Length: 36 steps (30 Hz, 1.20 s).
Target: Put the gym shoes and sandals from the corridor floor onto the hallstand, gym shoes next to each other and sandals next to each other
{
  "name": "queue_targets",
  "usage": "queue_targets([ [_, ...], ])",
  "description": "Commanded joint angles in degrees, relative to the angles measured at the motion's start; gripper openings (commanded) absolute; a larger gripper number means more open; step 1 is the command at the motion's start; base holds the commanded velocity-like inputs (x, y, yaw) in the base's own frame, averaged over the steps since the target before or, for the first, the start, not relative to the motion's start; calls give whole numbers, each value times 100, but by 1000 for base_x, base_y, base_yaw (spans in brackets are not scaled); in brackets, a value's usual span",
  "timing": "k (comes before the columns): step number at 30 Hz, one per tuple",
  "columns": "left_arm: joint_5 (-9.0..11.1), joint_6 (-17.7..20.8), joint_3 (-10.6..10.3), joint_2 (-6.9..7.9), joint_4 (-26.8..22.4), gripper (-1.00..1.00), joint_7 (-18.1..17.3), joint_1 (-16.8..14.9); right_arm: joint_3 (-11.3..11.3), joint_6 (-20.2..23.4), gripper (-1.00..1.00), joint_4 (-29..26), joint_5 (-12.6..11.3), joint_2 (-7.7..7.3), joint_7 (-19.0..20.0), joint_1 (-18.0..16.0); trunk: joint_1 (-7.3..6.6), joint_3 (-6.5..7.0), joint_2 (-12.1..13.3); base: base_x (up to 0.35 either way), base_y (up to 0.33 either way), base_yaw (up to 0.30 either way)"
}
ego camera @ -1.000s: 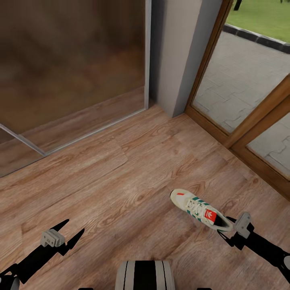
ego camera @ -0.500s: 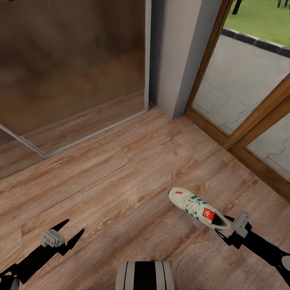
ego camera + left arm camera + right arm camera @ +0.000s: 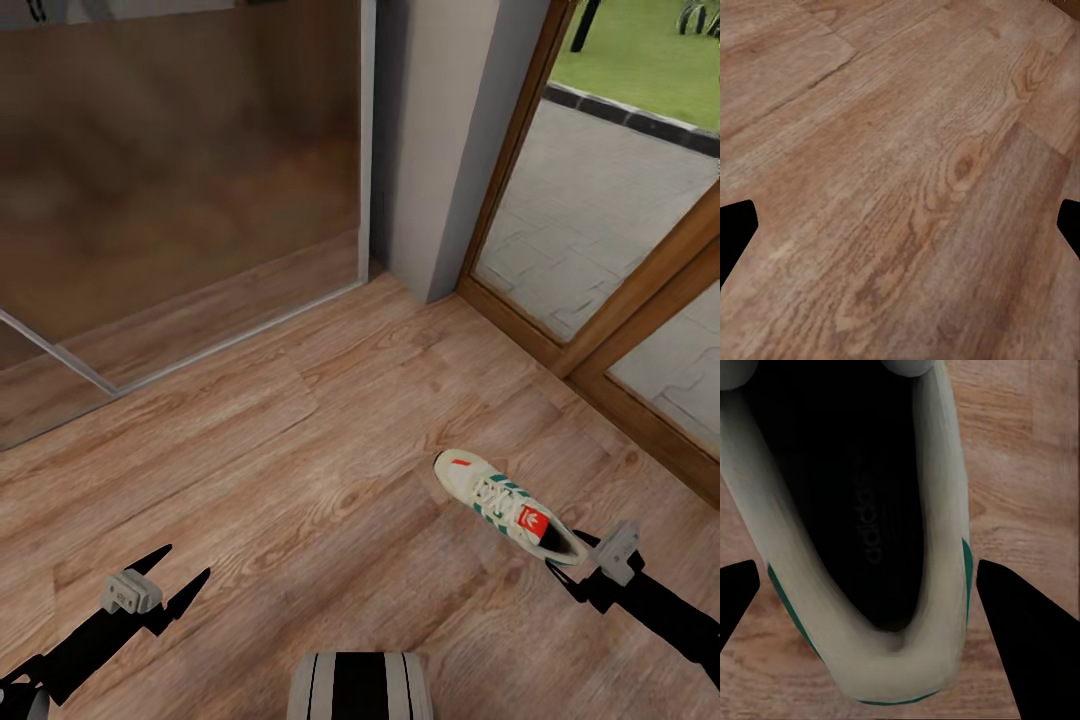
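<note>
- Right gripper sits at the heel end of a gym shoe, low over the corridor floor; in the head view its dark fingers reach to the heel opening, one on either side.
- Its wrist view looks straight down into the shoe's dark interior, with a black fingertip outside each heel wall, so the jaws stand wide apart and straddle the heel. The shoe is clamped by the heel; it moves along with the gripper.
- That placement is a grasp across the heel collar, probably the stiffest part of the upper and narrow enough to fit between the fingers.
- From the hand, the shoe runs forward and towards the robot's left, toe pointing away at the grey wall corner and sole clear of the planks.
- Left gripper hovers over bare planks well apart from the shoe, fingers spread and holding nothing; its wrist view shows wood grain between the two tips. It looks parked, out of the way.
- A glazed wood-framed door stands beyond the shoe on the right; a glass panel fills the left.
- Judged from this, the shoe is already lifted, but racking is still ahead.
</note>
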Motion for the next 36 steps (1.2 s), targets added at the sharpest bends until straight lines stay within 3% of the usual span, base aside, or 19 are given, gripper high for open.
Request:
queue_targets([
  [1, -2, 0, -1, 0, 1, 100, 0, 0, -108, 96, -100, -48, -65, 23, 3, 10, 0, 9, 0, 0, 0, 0],
  [5, -6, 2, -10, -5, -2, 100, 21, 0, -400, 632, -100, -317, -224, 76, 15, 33, 0, 45, 0, 0, 0, 0],
  [9, -2, 6, 1, -7, -3, 100, 57, -2, -524, 1255, -100, -575, -304, 121, 18, 28, 0, 82, 0, 0, 0, 0],
  [11, 3, 7, 15, -5, -7, 100, 68, -4, -555, 1487, -100, -658, -328, 219, 9, 13, 0, 100, 0, 0, 0, 0],
  [13, 9, 8, 31, -3, -9, 100, 75, -6, -596, 1645, -100, -719, -343, 412, -7, 2, 0, 118, 0, 0, 0, 0],
  [14, 9, 8, 31, -3, -9, 100, 75, -6, -596, 1645, -100, -719, -343, 412, -7, 2, 0, 127, 0, 0, 0, 0],
  [17, 14, 8, 53, 0, -11, 100, 86, -7, -765, 1790, -100, -811, -355, 797, -21, -3, 0, 154, 0, 0, 0, 0],
  [23, 14, 9, 107, 8, -8, 100, 103, -8, -1354, 2026, -100, -959, -360, 1453, -15, 30, 0, 209, 0, 0, 0, 0],
  [24, 14, 9, 107, 8, -8, 100, 103, -8, -1354, 2026, -100, -959, -360, 1453, -15, 30, 0, 218, 0, 0, 0, 0],
  [27, 13, 15, 186, 16, -6, 100, 157, -9, -1510, 2082, -100, -989, -361, 1694, -17, 39, 0, 245, 0, 0, 0, 0],
  [28, 2, 20, 291, 14, -6, 100, 226, -9, -1589, 2112, -100, -1006, -361, 1868, -28, 44, 0, 254, 0, 0, 0, 0],
  [30, -4, 20, 325, 13, -5, 100, 263, -9, -1602, 2118, -100, -1010, -361, 1918, -34, 45, 0, 273, 0, 0, 0, 0],
  [36, -31, 18, 354, -2, -7, 100, 1078, -9, -1659, 2032, -100, -1010, -355, 2438, -206, 61, 0, 327, 0, 0, 0, 0],
])
